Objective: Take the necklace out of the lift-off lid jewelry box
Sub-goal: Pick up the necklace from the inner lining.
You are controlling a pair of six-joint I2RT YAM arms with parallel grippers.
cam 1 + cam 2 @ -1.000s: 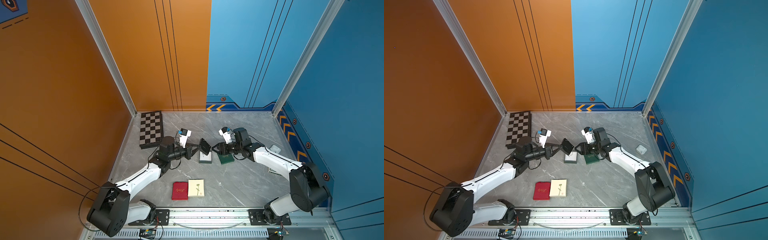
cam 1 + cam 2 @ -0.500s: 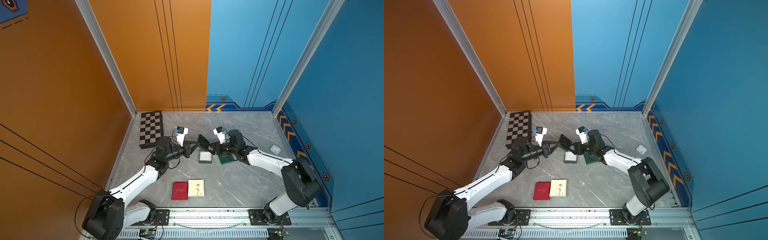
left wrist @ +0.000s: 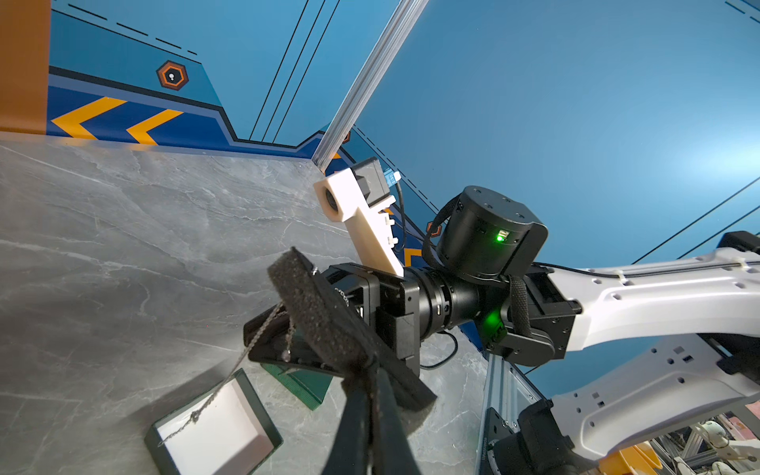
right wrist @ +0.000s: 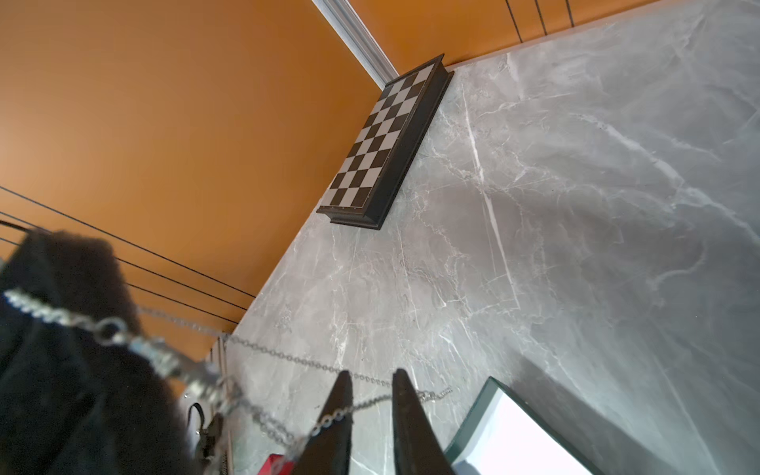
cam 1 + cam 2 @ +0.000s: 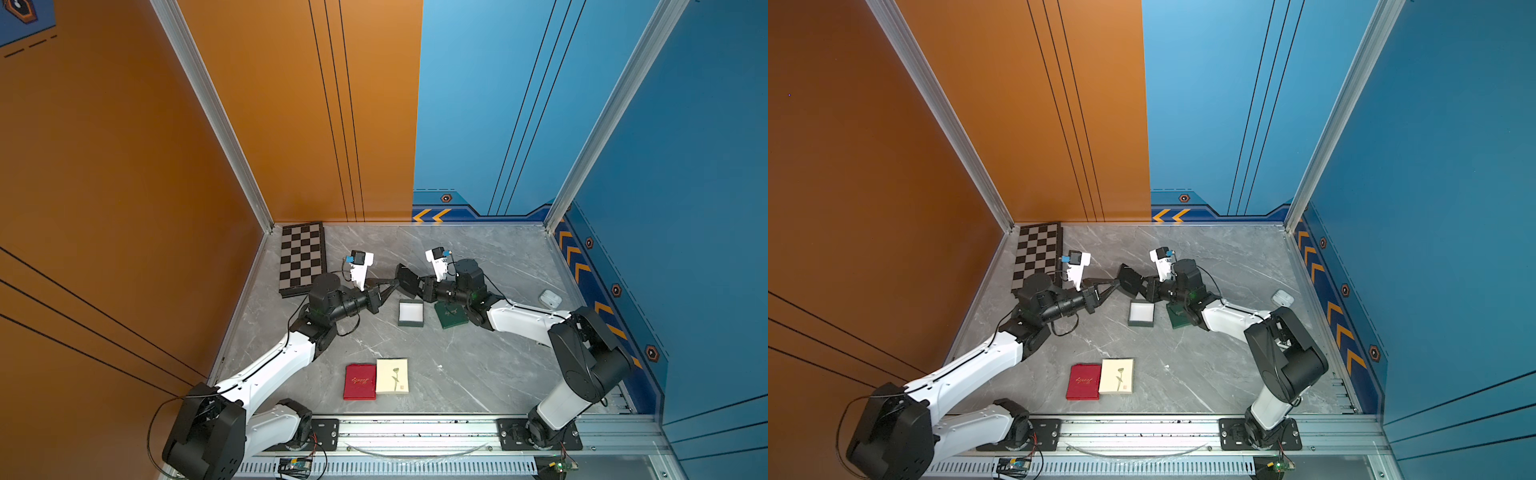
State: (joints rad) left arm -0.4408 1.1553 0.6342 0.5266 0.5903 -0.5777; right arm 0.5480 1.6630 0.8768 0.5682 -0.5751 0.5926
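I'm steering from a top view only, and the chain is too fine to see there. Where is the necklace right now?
Observer: The left wrist view shows the necklace hanging from the black foam pad, its lower end dangling in the air.
Operator: Is anything clamping the chain itself?
Observer: Not that I can tell. In the right wrist view the right tool has its jaws slightly apart, and the chain crosses one finger.
Operator: And is the pad held?
Observer: Yes. In the left wrist view the left tool is shut on the pad's edge.
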